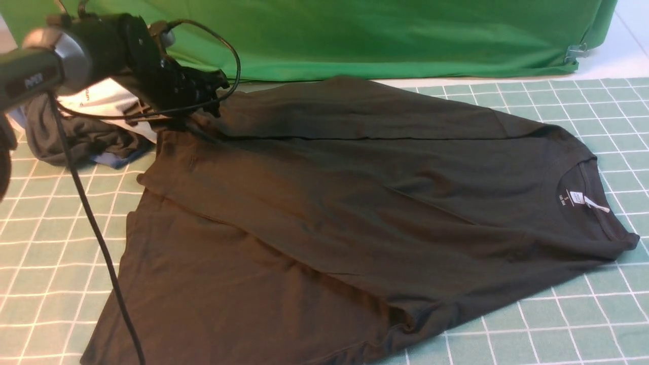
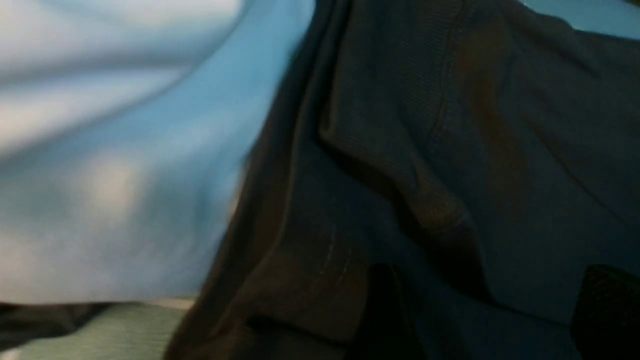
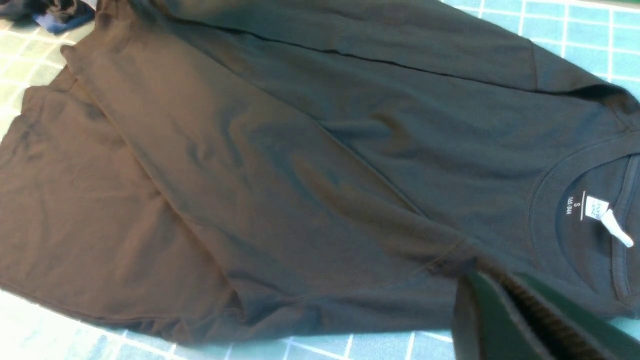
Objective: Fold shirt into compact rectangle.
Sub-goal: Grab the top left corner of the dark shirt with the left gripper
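Note:
The black long-sleeved shirt point(image 1: 355, 203) lies spread on the grid mat, collar to the right. Its white neck label point(image 1: 578, 197) shows inside the collar, and a sleeve lies folded across the body. The chest print does not show. My left gripper point(image 1: 203, 96) hangs over the shirt's far left corner. In the left wrist view its fingers point(image 2: 605, 310) stand wide apart over creased black cloth point(image 2: 450, 150), so it is open. My right gripper point(image 3: 520, 320) is out of the front view. Its pads are pressed together, empty, above the shirt point(image 3: 300, 175) near the label point(image 3: 597, 207).
A heap of dark grey, white and blue clothes point(image 1: 86, 132) sits at the far left, right beside the left gripper. The green cloth backdrop point(image 1: 380, 35) hangs along the back. The green grid mat point(image 1: 557, 324) covers the table. A black cable point(image 1: 101, 243) trails from the left arm.

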### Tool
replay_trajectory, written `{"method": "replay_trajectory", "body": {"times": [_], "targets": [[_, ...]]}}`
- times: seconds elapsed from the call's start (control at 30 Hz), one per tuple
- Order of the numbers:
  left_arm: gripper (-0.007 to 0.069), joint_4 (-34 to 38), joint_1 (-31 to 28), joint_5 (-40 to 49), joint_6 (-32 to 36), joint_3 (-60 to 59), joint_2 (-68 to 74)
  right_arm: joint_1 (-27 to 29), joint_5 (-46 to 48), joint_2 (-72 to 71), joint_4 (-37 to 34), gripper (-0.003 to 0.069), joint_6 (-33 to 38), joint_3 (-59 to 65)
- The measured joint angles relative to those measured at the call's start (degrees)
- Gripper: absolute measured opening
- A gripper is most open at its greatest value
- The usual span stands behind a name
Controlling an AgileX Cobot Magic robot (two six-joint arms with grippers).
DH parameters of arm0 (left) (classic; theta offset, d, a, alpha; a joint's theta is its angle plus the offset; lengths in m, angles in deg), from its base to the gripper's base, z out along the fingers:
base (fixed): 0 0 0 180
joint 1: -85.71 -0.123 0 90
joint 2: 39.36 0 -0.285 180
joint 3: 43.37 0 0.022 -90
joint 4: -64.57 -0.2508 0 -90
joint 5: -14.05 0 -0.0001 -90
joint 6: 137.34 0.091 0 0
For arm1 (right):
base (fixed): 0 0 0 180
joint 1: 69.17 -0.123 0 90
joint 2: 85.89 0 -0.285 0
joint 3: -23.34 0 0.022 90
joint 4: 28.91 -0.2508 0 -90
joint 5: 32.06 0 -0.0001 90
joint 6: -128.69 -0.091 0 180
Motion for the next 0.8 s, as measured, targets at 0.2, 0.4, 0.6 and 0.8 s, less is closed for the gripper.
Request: {"method": "replay_trajectory", "body": {"times": [0.2, 0.4, 0.6, 0.8], "targets": [[0.0475, 4.4, 0.0, -5.4, -0.5, 0.0, 2.2, 0.0, 0.0, 0.0, 0.0, 0.0050, 0.0, 0.0], [0.0477, 4.8, 0.0, -7.7, -1.0, 0.0, 4.4, 0.0, 0.0, 0.0, 0.0, 0.0050, 0.0, 0.0], [0.0367, 5.1, 0.0, -11.5, -1.0, 0.0, 5.2, 0.0, 0.1, 0.0, 0.0, 0.0050, 0.0, 0.0], [0.0064, 3.1, -0.4, -11.7, -1.0, 0.0, 5.2, 0.0, 0.1, 0.0, 0.0, 0.0054, 0.0, 0.0]]}}
